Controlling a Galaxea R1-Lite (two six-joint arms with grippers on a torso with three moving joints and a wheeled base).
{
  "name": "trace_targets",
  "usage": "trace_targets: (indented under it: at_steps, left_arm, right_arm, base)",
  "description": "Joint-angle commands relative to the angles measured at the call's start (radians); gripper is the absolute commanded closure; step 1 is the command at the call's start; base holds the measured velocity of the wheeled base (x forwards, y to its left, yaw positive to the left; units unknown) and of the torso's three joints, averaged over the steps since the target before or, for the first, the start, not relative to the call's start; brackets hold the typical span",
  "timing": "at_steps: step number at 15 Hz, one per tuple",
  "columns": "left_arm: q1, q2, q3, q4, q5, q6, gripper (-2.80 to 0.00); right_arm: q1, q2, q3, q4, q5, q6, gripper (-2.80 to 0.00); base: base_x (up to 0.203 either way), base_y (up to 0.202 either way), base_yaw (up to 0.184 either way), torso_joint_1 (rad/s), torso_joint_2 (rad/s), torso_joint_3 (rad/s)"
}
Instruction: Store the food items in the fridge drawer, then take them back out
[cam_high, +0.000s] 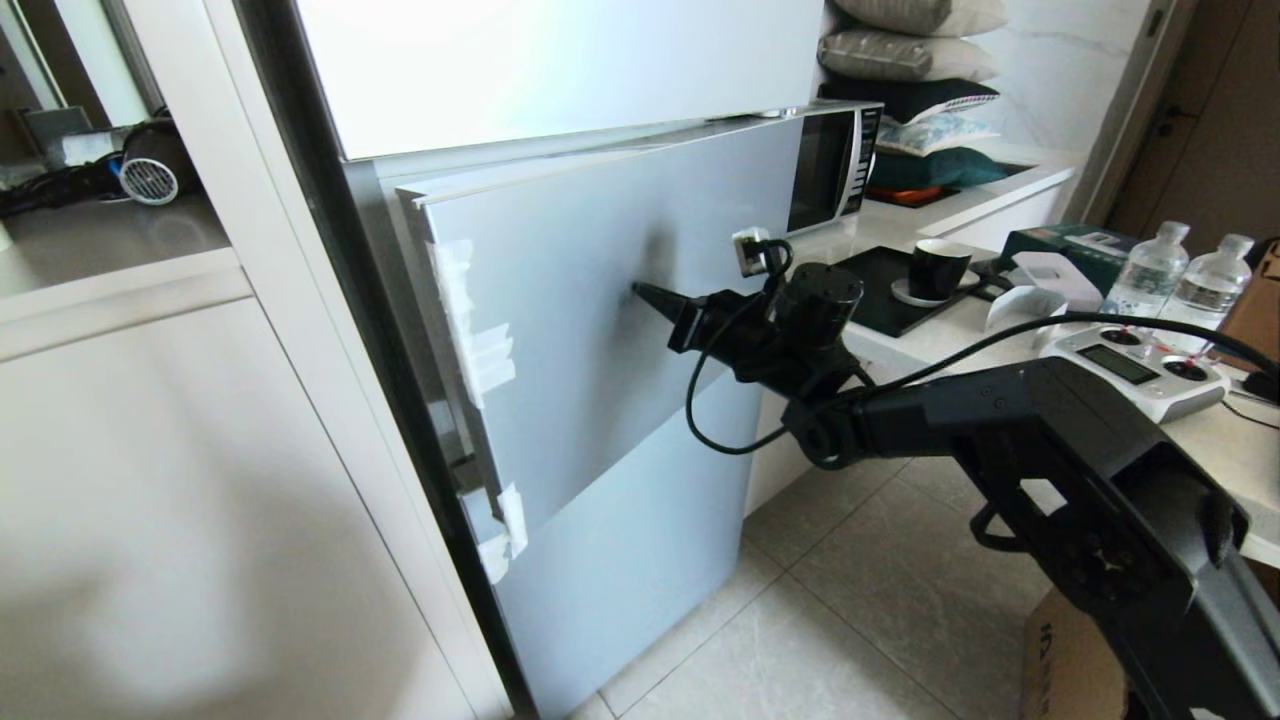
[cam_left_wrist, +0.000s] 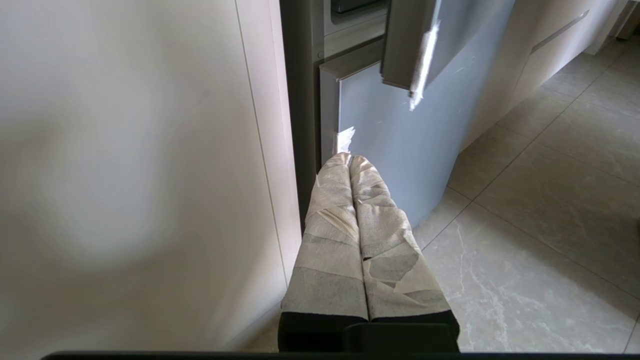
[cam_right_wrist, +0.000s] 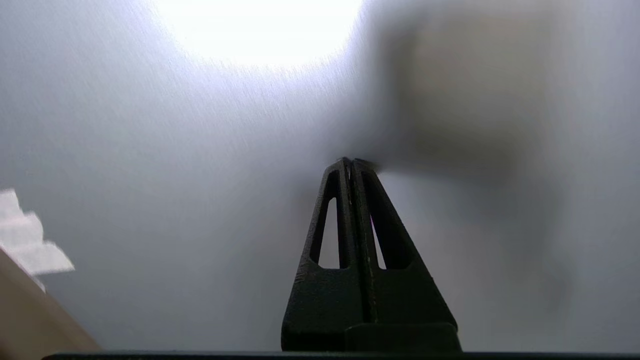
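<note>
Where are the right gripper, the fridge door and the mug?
right gripper (cam_high: 640, 290), head view, its shut fingertips.
fridge door (cam_high: 580, 330), head view, its grey front panel.
mug (cam_high: 938, 268), head view, its dark side wall.

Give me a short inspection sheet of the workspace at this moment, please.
Surface: counter on the robot's right, crowded.
Job's things: fridge door ajar, white tape scraps on its edge; drawer and food items not seen.
Clutter: microwave, black cup, two water bottles, remote controller, stacked pillows.
Grippers: right gripper shut, tips at the door face; left gripper shut, taped fingers, low by the fridge.
Cables: black cable looping under the right wrist.
Surroundings: tiled floor, white cabinet.
</note>
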Motion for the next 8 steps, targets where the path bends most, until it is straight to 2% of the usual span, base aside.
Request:
trace_targets:
  at_steps: [1, 3, 8]
  left_arm:
    - [0.000, 0.002, 0.000, 0.000, 0.000, 0.000, 0.00]
    - [0.000, 0.002, 0.000, 0.000, 0.000, 0.000, 0.00]
    - [0.000, 0.002, 0.000, 0.000, 0.000, 0.000, 0.00]
  right_arm:
    - [0.007, 0.055, -0.037, 0.002, 0.020, 0.003, 0.00]
    - [0.007, 0.064, -0.040, 0.021, 0.052, 0.005, 0.00]
    - [0.007, 0.079, -0.043, 0.003, 0.067, 0.003, 0.00]
  base:
    - [0.000, 0.000, 0.000, 0.000, 0.00, 0.000]
    - [0.000, 0.000, 0.000, 0.000, 0.00, 0.000]
    - [0.000, 0.000, 0.000, 0.000, 0.00, 0.000]
